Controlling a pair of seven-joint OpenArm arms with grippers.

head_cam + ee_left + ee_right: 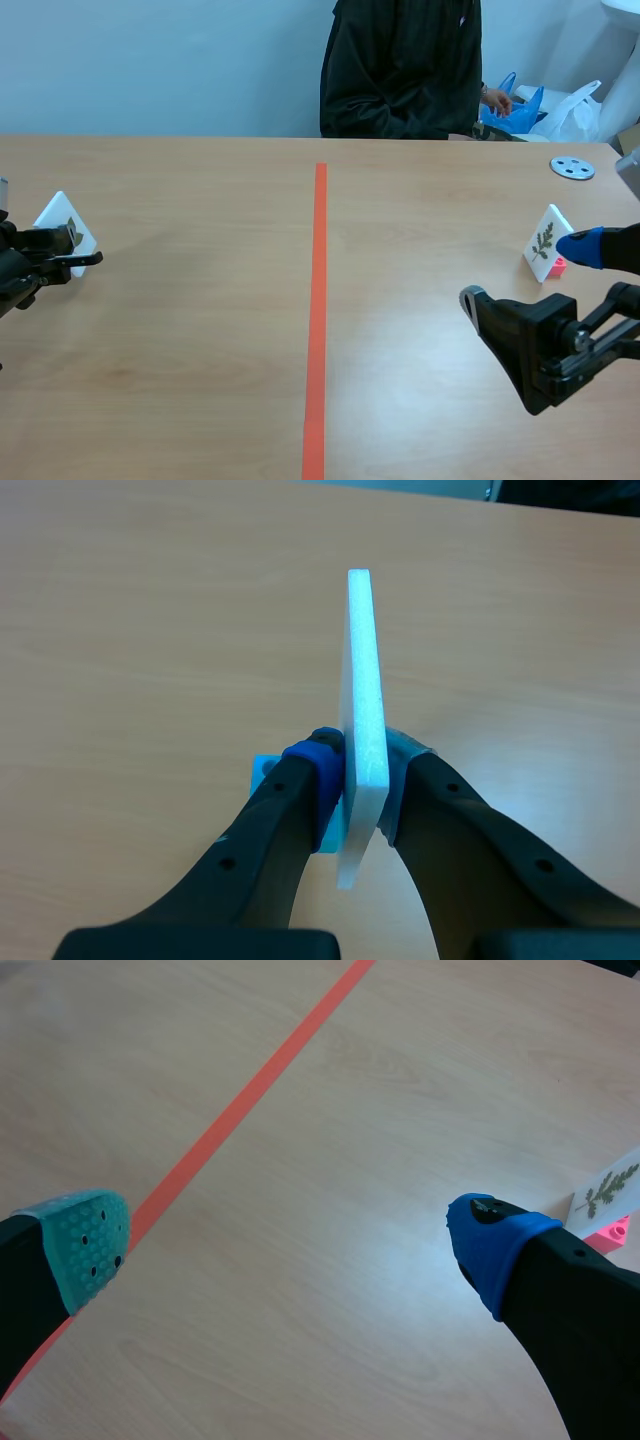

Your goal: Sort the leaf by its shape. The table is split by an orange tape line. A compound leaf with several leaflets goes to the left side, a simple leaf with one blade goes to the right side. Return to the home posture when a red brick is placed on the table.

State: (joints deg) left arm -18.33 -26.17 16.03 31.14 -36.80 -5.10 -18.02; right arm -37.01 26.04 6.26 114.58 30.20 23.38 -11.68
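My left claw [78,248] has the left card [62,222] at the counter's [200,330] far left; the leaf print is mostly hidden. My right claw [527,272] is spread wide, low right. The right card [547,238], a compound leaf, stands on a pink base [556,266] right of the tape line [318,300], just beside my blue fingertip [580,246]. Grey disc [572,168] beyond it. Person [400,70] across.

Bright, even overhead light. Pale glare lies on the worktop [330,1250] between the right fingers [495,1250]; the white card [362,680] between the left fingers [298,785] looks washed out. Shadows are faint.
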